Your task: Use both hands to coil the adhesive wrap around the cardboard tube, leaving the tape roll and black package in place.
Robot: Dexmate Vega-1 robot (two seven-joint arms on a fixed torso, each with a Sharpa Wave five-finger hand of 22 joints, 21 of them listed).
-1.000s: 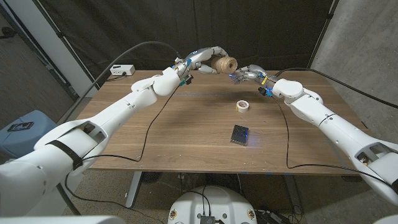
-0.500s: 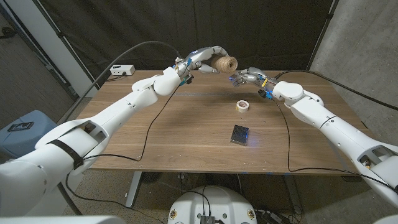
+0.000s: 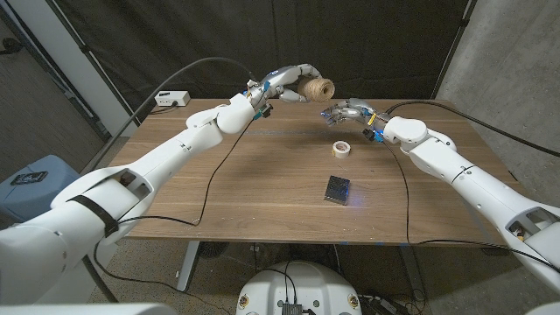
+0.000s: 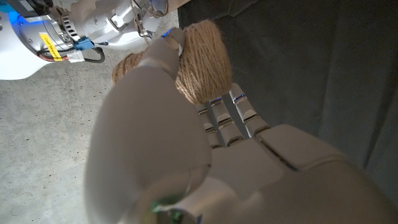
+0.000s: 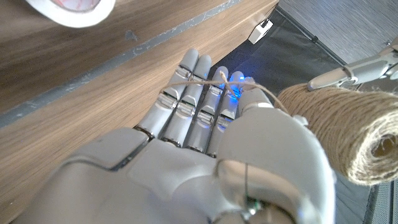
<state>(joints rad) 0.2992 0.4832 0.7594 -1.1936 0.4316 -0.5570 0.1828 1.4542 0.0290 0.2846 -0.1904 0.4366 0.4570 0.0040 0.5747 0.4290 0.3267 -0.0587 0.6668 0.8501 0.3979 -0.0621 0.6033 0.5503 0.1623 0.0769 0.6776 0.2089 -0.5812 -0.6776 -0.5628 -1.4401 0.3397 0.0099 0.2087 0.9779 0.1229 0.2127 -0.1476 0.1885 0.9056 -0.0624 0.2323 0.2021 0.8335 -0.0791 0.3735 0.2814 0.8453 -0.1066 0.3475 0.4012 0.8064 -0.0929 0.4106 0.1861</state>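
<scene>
The right hand [image 3: 343,111] moved down-left, pinching the twine [image 5: 205,79] — left hand [image 3: 284,83] grips the spool [image 3: 316,89]; winding goes on.

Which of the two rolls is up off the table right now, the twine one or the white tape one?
The brown twine roll, gripped by the left hand above the table's far edge. The white tape roll lies on the wood.
</scene>
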